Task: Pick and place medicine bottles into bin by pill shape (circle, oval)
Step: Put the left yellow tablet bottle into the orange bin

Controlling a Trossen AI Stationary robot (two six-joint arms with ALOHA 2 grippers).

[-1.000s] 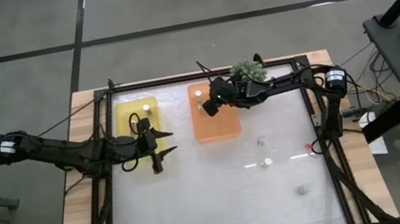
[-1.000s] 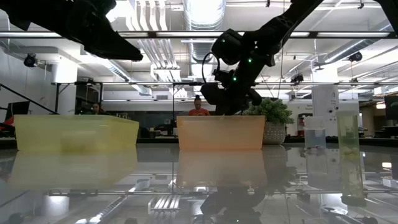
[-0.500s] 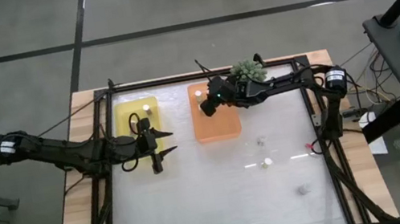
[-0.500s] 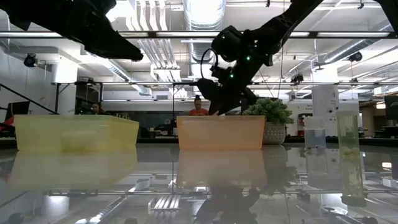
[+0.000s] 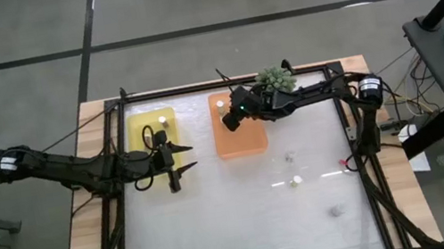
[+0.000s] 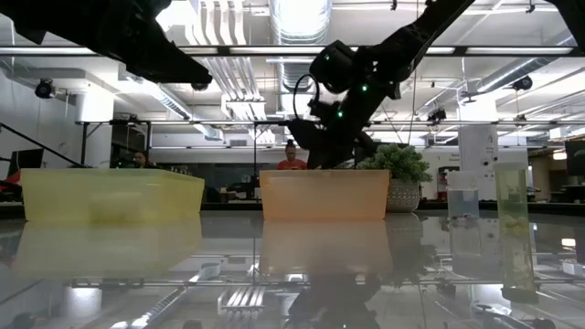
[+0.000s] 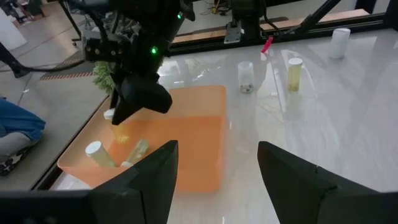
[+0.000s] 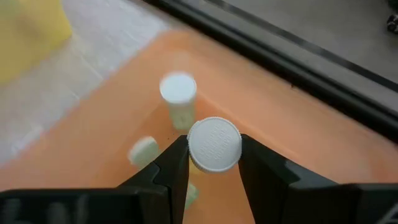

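1. Hanging above the orange bin (image 5: 239,135), a white-capped medicine bottle (image 8: 214,144) is clamped between the fingers of the right gripper (image 8: 214,163), which is closed on it at the cap.
2. Two more bottles are seen in that bin: one upright (image 8: 178,94) and one lying down (image 7: 138,151).
3. The held bottle is judged to be at the release step; it is best lowered closer to the bin floor and let go over bare floor, so that the upright bottle is not knocked.
4. The fingers should be opened fully and the arm lifted straight up, so the cap is not dragged.
5. Loose bottles (image 5: 296,180) are left on the surface (image 5: 248,229), well apart from the bins.
6. The left gripper (image 5: 172,171) is held part open and empty beside the yellow bin (image 5: 139,138).
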